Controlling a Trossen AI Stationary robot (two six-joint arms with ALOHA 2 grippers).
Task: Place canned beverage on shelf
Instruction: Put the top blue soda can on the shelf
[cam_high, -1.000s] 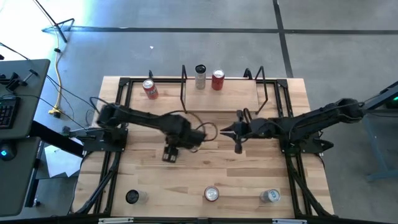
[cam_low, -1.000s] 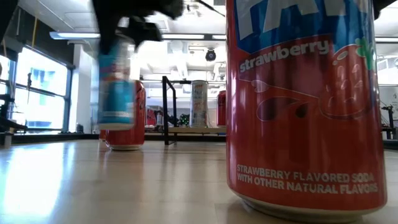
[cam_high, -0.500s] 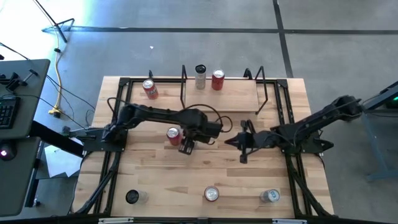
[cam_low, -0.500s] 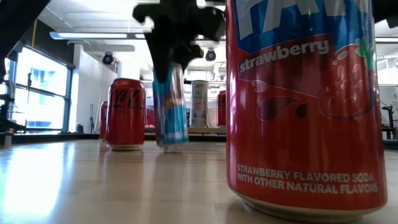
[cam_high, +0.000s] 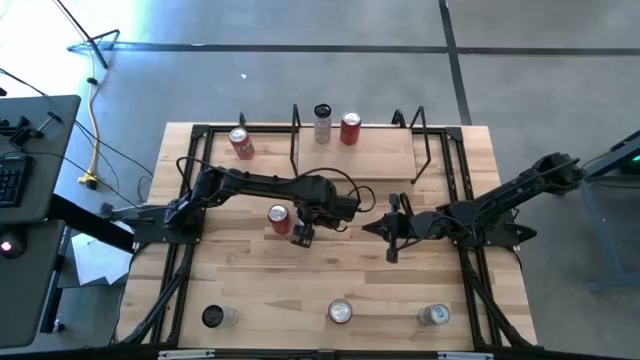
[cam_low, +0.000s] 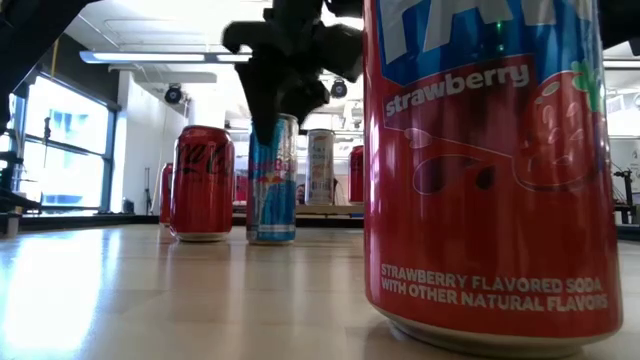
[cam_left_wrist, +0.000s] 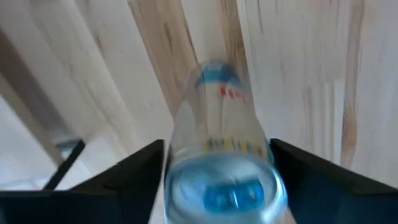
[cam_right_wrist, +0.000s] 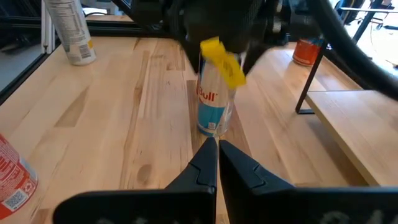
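A slim blue-and-silver can (cam_low: 272, 180) stands about upright at the table's middle, its base on the wood; it also shows in the right wrist view (cam_right_wrist: 214, 106). My left gripper (cam_high: 303, 236) is over it, opening around its upper part, and hides it in the high view. My right gripper (cam_high: 390, 230) is shut and empty, a little to the can's right, pointing at it. The shelf (cam_high: 375, 152), a light-wood board between black rods, is at the far edge, with a pale can (cam_high: 322, 123) and a red can (cam_high: 350, 128) standing on its far left part. My left gripper is letting go of the slim can, its upper part (cam_left_wrist: 221, 146) loose between the two fingers (cam_left_wrist: 140, 171), one on each side of the can. The fingers come from above, pointing down. The can stands about upright below them, its base (cam_right_wrist: 211, 129) on the table.
A red cola can (cam_high: 279, 216) stands just left of the slim can. Another red can (cam_high: 241, 142) is at the far left. Three cans stand along the near edge: a dark-topped can (cam_high: 212, 316), a red strawberry can (cam_high: 340, 312) and a silver-topped can (cam_high: 435, 315).
My left gripper has carried the slim can toward the table's right and down. The can was lifted clear, then hung tilted just over the wood, and now stands about upright with its base on the table. My right gripper has drawn back a little toward the right and near edges.
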